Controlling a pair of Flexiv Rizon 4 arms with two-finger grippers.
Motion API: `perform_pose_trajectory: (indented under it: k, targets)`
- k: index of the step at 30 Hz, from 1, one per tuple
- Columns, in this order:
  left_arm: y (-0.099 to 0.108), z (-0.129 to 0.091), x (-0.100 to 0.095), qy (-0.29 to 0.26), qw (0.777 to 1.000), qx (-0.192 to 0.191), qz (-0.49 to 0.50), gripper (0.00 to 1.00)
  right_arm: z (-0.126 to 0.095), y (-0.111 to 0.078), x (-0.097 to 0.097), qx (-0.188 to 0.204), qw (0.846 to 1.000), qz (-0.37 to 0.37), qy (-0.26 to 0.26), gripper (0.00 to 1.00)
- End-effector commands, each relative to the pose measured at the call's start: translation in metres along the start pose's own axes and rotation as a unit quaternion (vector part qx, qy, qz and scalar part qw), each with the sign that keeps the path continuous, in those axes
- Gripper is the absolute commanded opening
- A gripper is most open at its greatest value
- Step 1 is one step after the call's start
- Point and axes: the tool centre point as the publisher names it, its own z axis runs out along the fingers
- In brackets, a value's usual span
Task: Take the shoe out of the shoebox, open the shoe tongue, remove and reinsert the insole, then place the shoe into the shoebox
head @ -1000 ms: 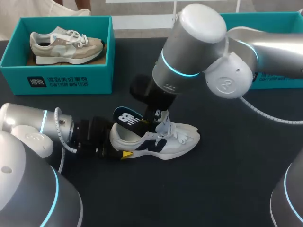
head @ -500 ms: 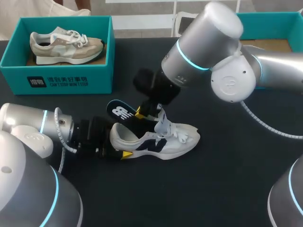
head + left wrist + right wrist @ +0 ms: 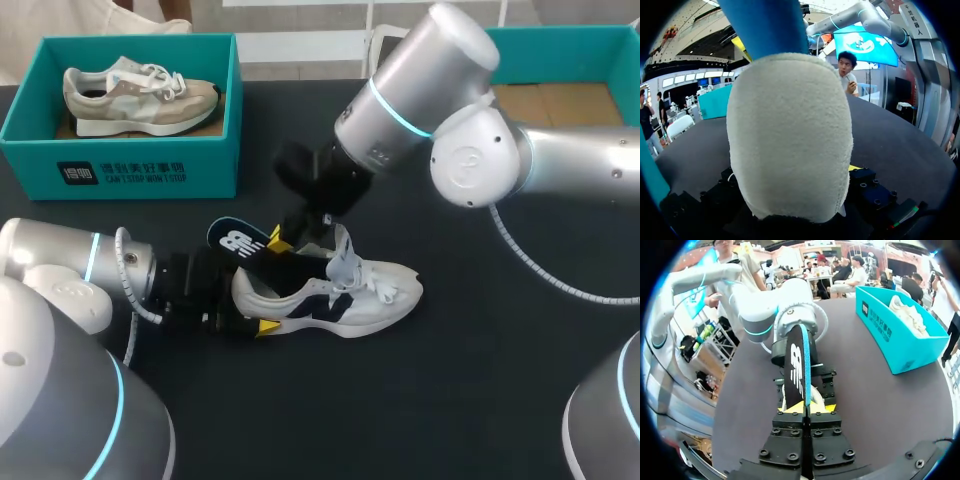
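Observation:
A white and navy shoe (image 3: 345, 298) lies on its sole on the black table, toe to the right. My left gripper (image 3: 252, 305) holds its heel from the left, one yellow fingertip (image 3: 268, 327) on the near side; the pale fuzzy heel (image 3: 790, 140) fills the left wrist view. The dark insole (image 3: 238, 242) with a white logo slants up and left out of the shoe's mouth. My right gripper (image 3: 280, 241) is shut on it near its middle. In the right wrist view the insole (image 3: 797, 365) stands upright between the closed yellow tips of the right gripper (image 3: 805, 407).
A teal shoebox (image 3: 120, 170) at the back left holds a beige shoe (image 3: 140, 95). A second teal shoebox (image 3: 590, 55) stands open at the back right, partly behind my right arm. The first box (image 3: 900, 335) also shows in the right wrist view.
My right gripper has moved left with the insole, drawing it farther out of the shoe toward the heel side. The left arm and shoe have stayed put.

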Motion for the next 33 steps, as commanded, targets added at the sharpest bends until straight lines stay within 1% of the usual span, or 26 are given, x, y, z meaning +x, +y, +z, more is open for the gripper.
perform_pose_trajectory:
  k: [1, 2, 3, 4, 5, 6, 7, 8, 9, 10, 14, 17, 18, 19, 20, 22, 23, 24, 29, 30, 31, 32, 33]
  targets:
    - [0.002, 0.002, 0.000, -0.001, 1.000, -0.001, 0.000, 0.00, 0.003, -0.003, 0.001, -0.034, 0.999, 0.015, 0.009, 0.47]
    - [0.002, 0.002, 0.000, -0.001, 1.000, -0.001, 0.000, 0.00, 0.001, -0.003, 0.002, -0.037, 0.999, 0.018, 0.014, 0.49]
    - [0.002, 0.002, 0.000, -0.001, 1.000, -0.001, 0.000, 0.00, -0.001, -0.002, 0.004, -0.044, 0.998, 0.027, 0.021, 0.60]
    - [0.002, 0.002, 0.000, -0.001, 1.000, -0.001, 0.000, 0.00, -0.003, -0.002, 0.005, -0.044, 0.998, 0.029, 0.029, 0.64]
    - [0.002, 0.002, 0.000, -0.001, 1.000, -0.001, 0.000, 0.00, -0.005, -0.001, 0.006, -0.045, 0.998, 0.029, 0.041, 0.64]
    - [0.002, 0.002, 0.000, -0.001, 1.000, -0.001, 0.000, 0.00, -0.007, 0.001, 0.008, -0.052, 0.997, 0.033, 0.051, 0.74]
    - [0.002, 0.002, 0.000, -0.001, 1.000, -0.001, 0.000, 0.00, -0.009, 0.002, 0.009, -0.046, 0.997, 0.029, 0.061, 0.82]
    - [0.002, 0.002, 0.000, -0.001, 1.000, -0.001, 0.000, 0.00, -0.010, 0.004, 0.010, -0.045, 0.996, 0.030, 0.069, 0.92]
    - [0.002, 0.002, 0.000, -0.001, 1.000, -0.001, 0.000, 0.00, -0.012, 0.004, 0.010, -0.045, 0.995, 0.031, 0.082, 0.98]
    - [0.002, 0.002, 0.000, -0.001, 1.000, -0.001, 0.000, 0.00, -0.013, 0.005, 0.011, -0.039, 0.994, 0.030, 0.095, 1.00]
    - [0.002, 0.002, 0.000, -0.001, 1.000, -0.001, 0.000, 0.00, -0.011, 0.005, 0.011, -0.016, 0.991, 0.032, 0.128, 0.95]
    - [0.002, 0.002, 0.000, -0.001, 1.000, -0.001, 0.000, 0.00, -0.005, 0.006, 0.009, -0.010, 0.990, 0.031, 0.134, 0.89]
    - [0.002, 0.002, 0.000, -0.001, 1.000, -0.001, 0.000, 0.00, -0.002, 0.007, 0.008, -0.003, 0.990, 0.032, 0.140, 0.87]
    - [0.002, 0.002, 0.000, -0.001, 1.000, -0.001, 0.000, 0.00, 0.000, 0.006, 0.008, -0.002, 0.990, 0.030, 0.140, 0.87]
    - [0.002, 0.002, 0.000, -0.001, 1.000, -0.001, 0.000, 0.00, 0.003, 0.006, 0.007, -0.008, 0.990, 0.030, 0.140, 0.83]
    - [0.002, 0.002, 0.000, -0.001, 1.000, -0.001, 0.000, 0.00, 0.007, 0.006, 0.007, -0.002, 0.989, 0.031, 0.142, 0.71]
    - [0.002, 0.002, 0.000, -0.001, 1.000, -0.001, 0.000, 0.00, 0.009, 0.006, 0.008, -0.001, 0.989, 0.031, 0.144, 0.70]
    - [0.002, 0.002, 0.000, -0.001, 1.000, -0.001, 0.000, 0.00, 0.011, 0.007, 0.008, 0.002, 0.989, 0.031, 0.146, 0.66]
    - [0.002, 0.002, 0.000, -0.001, 1.000, -0.001, 0.000, 0.00, 0.018, 0.011, 0.014, 0.001, 0.987, 0.023, 0.160, 0.66]
    - [0.002, 0.002, 0.000, -0.001, 1.000, -0.001, 0.000, 0.00, 0.019, 0.011, 0.014, 0.001, 0.987, 0.022, 0.161, 0.64]
    - [0.002, 0.002, 0.000, -0.001, 1.000, -0.001, 0.000, 0.00, 0.021, 0.012, 0.014, 0.000, 0.986, 0.021, 0.163, 0.55]
    - [0.002, 0.002, 0.000, -0.001, 1.000, -0.001, 0.000, 0.00, 0.023, 0.013, 0.014, 0.001, 0.985, 0.017, 0.170, 0.50]
    - [0.002, 0.002, 0.000, -0.001, 1.000, -0.001, 0.000, 0.00, 0.025, 0.014, 0.014, -0.001, 0.984, 0.014, 0.176, 0.49]
